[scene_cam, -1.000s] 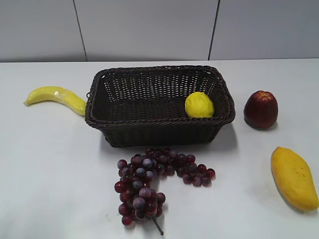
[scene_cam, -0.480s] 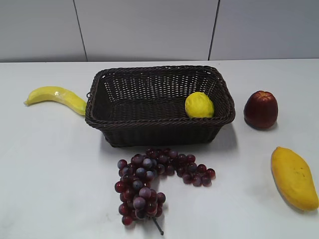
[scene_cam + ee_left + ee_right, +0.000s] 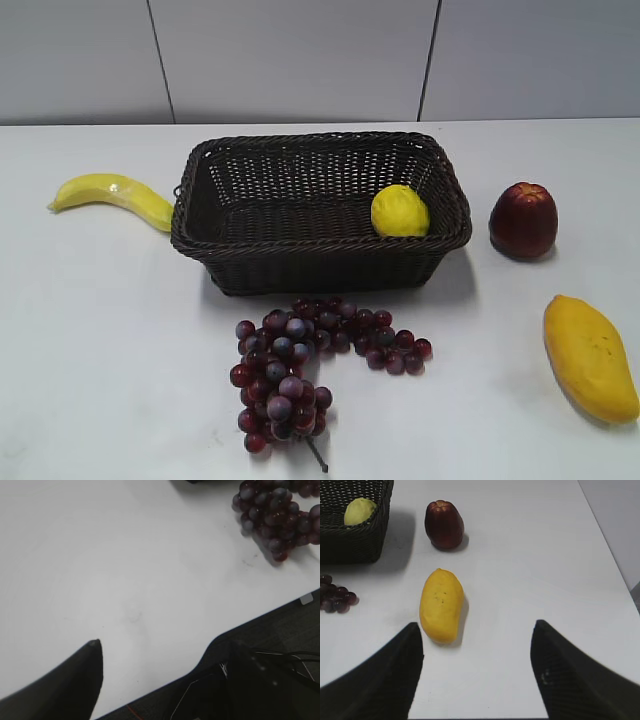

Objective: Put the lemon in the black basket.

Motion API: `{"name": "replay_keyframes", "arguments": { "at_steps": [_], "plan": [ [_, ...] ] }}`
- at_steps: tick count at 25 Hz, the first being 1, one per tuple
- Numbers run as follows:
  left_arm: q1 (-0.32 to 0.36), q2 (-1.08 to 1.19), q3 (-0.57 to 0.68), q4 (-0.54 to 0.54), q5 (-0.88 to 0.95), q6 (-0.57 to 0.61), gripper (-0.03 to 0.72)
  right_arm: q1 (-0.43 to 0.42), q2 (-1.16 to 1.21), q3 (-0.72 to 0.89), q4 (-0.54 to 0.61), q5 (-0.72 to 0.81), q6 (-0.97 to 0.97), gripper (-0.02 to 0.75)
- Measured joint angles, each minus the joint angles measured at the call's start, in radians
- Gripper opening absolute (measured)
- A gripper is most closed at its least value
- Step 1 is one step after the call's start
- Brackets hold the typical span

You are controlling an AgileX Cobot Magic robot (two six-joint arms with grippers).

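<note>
Yellow-green and dimpled, the lemon [image 3: 400, 211] already lies inside the black basket [image 3: 320, 262], tucked into its right-hand end and resting against the woven wall near the front corner. The right wrist view confirms it: the lemon [image 3: 359, 511] shows just over the braided rim of the basket [image 3: 350, 542]. Judging from this, the placing itself looks done and nothing more needs carrying.

Outward from the basket, a bunch of grapes [image 3: 305, 365] sprawls on the white surface [image 3: 110, 340] just in front of it, a banana [image 3: 112, 195] lies at its left end with its tip close to the rim, a dark red apple [image 3: 523, 220] stands to its right, and a mango [image 3: 590, 356] lies nearer the front right.

Neither arm shows in the exterior view. The right gripper [image 3: 477, 675] has its fingers spread wide and empty, high over the front right of the surface; the lemon lies ahead of it and off to its left, beyond the mango, whose long axis points roughly away from the camera. The right arm looks the nearer to the lemon. The left gripper [image 3: 165, 680] hangs at the front edge of the surface, its fingers also apart and holding nothing.
</note>
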Motion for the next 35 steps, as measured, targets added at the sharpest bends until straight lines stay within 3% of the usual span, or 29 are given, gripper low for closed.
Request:
{"name": "replay_keyframes", "arguments": {
  "at_steps": [6,9,21,24,35],
  "plan": [
    [0.004,-0.013,0.000,0.000,-0.001,-0.002,0.576,0.000,0.000,0.000,0.000,0.000,0.000,0.552],
    [0.046,-0.050,0.000,-0.002,-0.002,-0.002,0.557,0.000,0.000,0.000,0.000,0.000,0.000,0.552],
    [0.394,-0.309,0.000,-0.002,-0.003,-0.002,0.472,0.000,0.000,0.000,0.000,0.000,0.000,0.552],
    [0.453,-0.347,0.000,-0.002,-0.002,-0.003,0.459,0.000,0.000,0.000,0.000,0.000,0.000,0.552],
    [0.477,-0.352,0.000,-0.002,-0.002,-0.003,0.391,0.000,0.000,0.000,0.000,0.000,0.000,0.552]
  ]
}}
